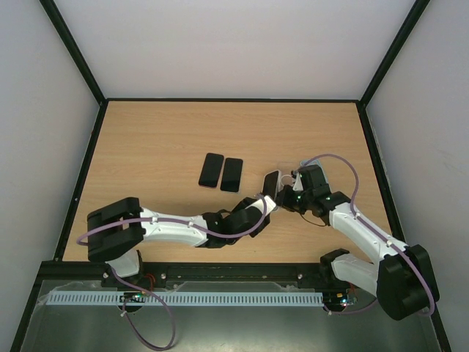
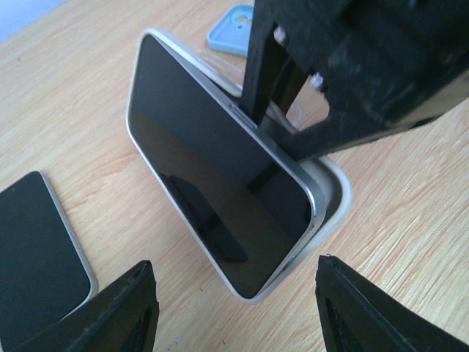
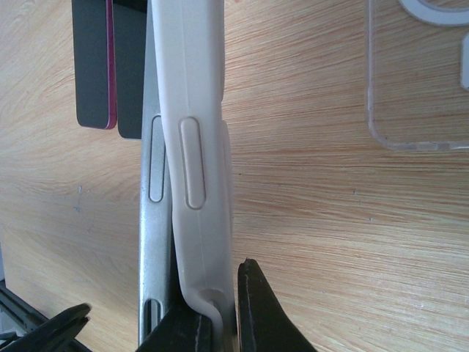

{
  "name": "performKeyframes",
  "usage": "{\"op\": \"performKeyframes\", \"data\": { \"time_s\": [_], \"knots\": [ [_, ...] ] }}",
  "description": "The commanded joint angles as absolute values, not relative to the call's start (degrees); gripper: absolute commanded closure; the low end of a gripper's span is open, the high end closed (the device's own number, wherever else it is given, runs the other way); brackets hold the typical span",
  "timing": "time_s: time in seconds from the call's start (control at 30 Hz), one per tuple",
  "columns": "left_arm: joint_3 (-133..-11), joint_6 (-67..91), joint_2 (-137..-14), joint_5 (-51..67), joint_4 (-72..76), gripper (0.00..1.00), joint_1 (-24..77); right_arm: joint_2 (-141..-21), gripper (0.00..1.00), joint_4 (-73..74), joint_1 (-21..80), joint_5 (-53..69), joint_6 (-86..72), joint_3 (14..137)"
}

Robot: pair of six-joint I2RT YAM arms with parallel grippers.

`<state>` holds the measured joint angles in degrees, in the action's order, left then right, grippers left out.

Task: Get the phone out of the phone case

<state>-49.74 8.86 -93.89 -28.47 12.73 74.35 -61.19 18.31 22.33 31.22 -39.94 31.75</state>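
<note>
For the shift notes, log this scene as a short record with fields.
phone case: pale, peeled away along one edge
phone: tilted, dark screen, partly out of the phone case
right gripper: shut on the phone case rim
left gripper: open, fingers flanking the phone's low corner, not touching it
table: two other phones flat, side by side; clear case; blue case
task: unfinished
</note>
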Motion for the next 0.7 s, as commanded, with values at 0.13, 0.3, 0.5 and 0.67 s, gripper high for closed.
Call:
{"op": "performKeyframes", "data": {
  "time_s": [0.13, 0.3, 0.5, 0.67],
  "knots": [
    [-51.81, 6.45, -96.12, -28.28, 16.58, 0.41, 74.71, -59.07, 0.98, 13.45, 22.06, 33.12, -39.91, 30.00],
    [-52.06, 4.81, -96.37, -25.97, 17.56, 0.39, 74.05, -59.13, 0.98, 12.75, 22.06, 33.56, -40.07, 29.70],
    [-53.35, 3.97, -97.53, -23.49, 17.35, 0.39, 73.40, -59.41, 0.98, 12.57, 22.06, 33.97, -40.08, 29.63],
    [-54.54, 5.31, -98.99, -30.36, 14.54, 0.44, 72.87, -59.03, 0.98, 12.52, 22.06, 34.60, -39.78, 29.43]
  ]
}}
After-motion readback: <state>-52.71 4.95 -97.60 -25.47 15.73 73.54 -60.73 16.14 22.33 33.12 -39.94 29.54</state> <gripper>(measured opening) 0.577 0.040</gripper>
